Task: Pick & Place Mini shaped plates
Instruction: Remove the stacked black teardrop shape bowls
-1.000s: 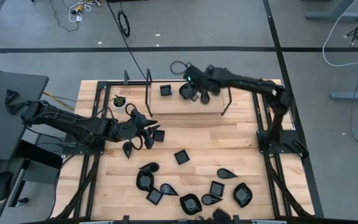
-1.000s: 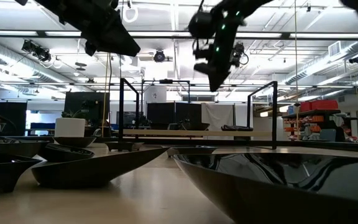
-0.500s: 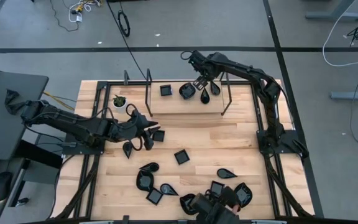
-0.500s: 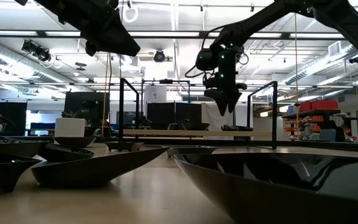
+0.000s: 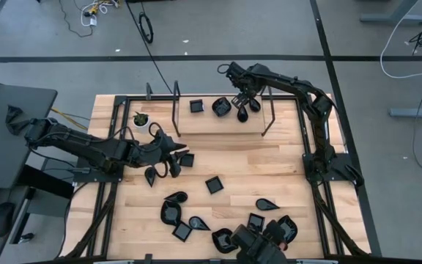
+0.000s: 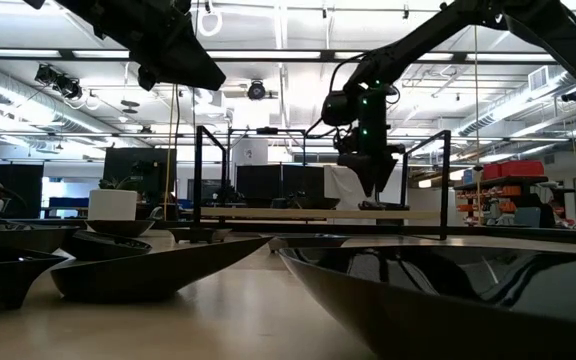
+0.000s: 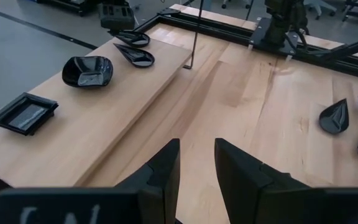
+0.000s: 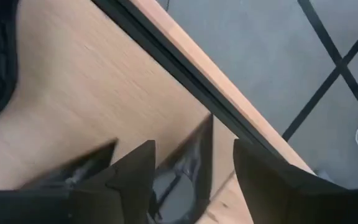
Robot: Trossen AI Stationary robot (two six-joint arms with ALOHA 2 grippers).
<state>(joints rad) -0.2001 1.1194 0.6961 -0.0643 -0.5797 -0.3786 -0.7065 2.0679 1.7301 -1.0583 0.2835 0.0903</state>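
The mini shaped plates are small glossy black dishes. A square one (image 5: 195,106), a rounded one (image 5: 221,107) and two teardrop ones (image 5: 242,114) lie flat on a raised wooden shelf (image 5: 218,125) at the far side. My right gripper (image 8: 191,149) points down over the shelf, open. Its fingers stand either side of the farthest teardrop plate (image 8: 182,171), and I cannot tell whether they touch it. My left gripper (image 7: 196,163) hangs open and empty above the table's left half, near a square plate (image 5: 187,159).
Several more black plates (image 5: 213,185) lie scattered over the near half of the table. A white pot with a green plant (image 5: 141,119) stands at the far left. Black frame posts (image 5: 175,110) rise beside the shelf. A dark shape (image 5: 258,238) covers some plates at the near edge.
My right gripper has gone down toward the shelf and toward the table's right edge, tipping more steeply downward, and its fingers have spread apart. The dark shape at the near edge has come farther in over the plates.
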